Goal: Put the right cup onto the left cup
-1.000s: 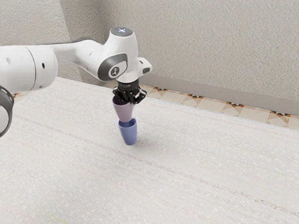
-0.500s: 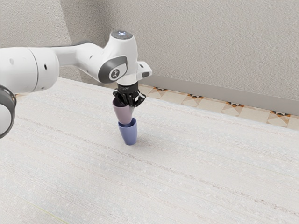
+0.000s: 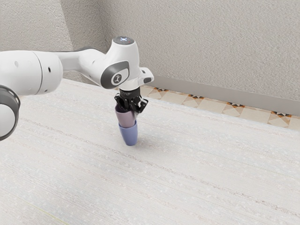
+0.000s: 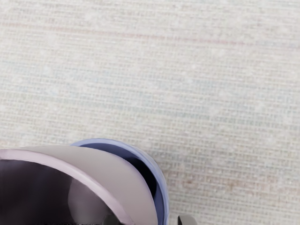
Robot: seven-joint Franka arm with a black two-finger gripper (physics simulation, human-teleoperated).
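In the exterior view, my gripper [image 3: 131, 110] stands open over the pink cup's rim, on the side toward the view's right. The pink cup [image 3: 125, 118] leans slightly, its lower part inside the blue cup [image 3: 129, 136], which stands on the table. In the wrist view, the pink cup [image 4: 110, 173] overlaps the blue cup [image 4: 161, 187], with a dark gap along one side between them. There my gripper [image 4: 150, 220] straddles the pink wall, one fingertip within its mouth and the other outside, apart from both cups.
The pale, streaked table [image 3: 197, 173] spreads around the stacked cups. Beyond its far edge are a patterned floor strip [image 3: 197, 101] and a textured wall [image 3: 211, 47].
My hand has come down, and the pink cup has dropped deeper into the blue cup. The outer finger now stands off the pink wall. The blue cup has stayed in place.
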